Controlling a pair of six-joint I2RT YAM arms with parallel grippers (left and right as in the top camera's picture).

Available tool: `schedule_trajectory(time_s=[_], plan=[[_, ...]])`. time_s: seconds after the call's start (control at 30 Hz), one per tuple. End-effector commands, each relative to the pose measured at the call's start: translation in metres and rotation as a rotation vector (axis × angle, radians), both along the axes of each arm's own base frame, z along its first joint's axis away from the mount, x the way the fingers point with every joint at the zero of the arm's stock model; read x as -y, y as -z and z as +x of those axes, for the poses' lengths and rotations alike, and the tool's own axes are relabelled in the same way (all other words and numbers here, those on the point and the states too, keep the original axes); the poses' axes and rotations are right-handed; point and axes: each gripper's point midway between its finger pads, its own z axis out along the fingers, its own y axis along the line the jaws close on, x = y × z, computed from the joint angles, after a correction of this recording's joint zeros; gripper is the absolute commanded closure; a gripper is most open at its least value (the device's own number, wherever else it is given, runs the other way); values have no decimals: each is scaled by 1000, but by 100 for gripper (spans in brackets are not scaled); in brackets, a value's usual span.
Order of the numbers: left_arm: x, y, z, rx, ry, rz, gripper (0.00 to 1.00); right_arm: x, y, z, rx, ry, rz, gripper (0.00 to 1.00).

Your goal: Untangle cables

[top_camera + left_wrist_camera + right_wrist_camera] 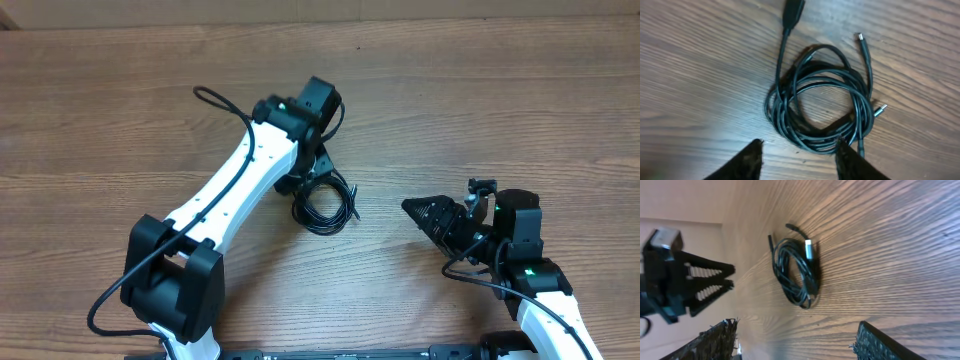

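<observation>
The cables [325, 205] lie as one tangled coil of thin black cords on the wooden table, just right of my left gripper [305, 178]. In the left wrist view the coil [815, 100] shows a thick black plug at the top and silver-tipped ends on the right. My left gripper [799, 149] is open, well above the coil, and neither fingertip touches the cords. My right gripper [425, 213] is open and empty, apart from the coil to its left. In the right wrist view the coil [795, 275] lies ahead of the open fingers [796, 327].
The wooden table [480, 90] stretches around the coil. The left arm [240, 180] reaches in from the front left, with its own thick black cord looping above it. The left gripper also shows in the right wrist view [685, 287], left of the coil.
</observation>
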Motion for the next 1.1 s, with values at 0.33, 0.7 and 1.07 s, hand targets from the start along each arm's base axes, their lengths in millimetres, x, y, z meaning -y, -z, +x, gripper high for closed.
schedule_trajectory(time_s=[0.33, 0.7, 1.07], plan=[[-6, 84, -16, 0, -35, -33, 62, 3, 1, 1, 7, 12, -26, 24], [-15, 102, -24, 5, -37, -8, 96, 3, 1, 2, 7, 15, -28, 25], [-1, 73, -5, 59, 78, -90, 96, 3, 2, 0, 87, -67, -99, 26]])
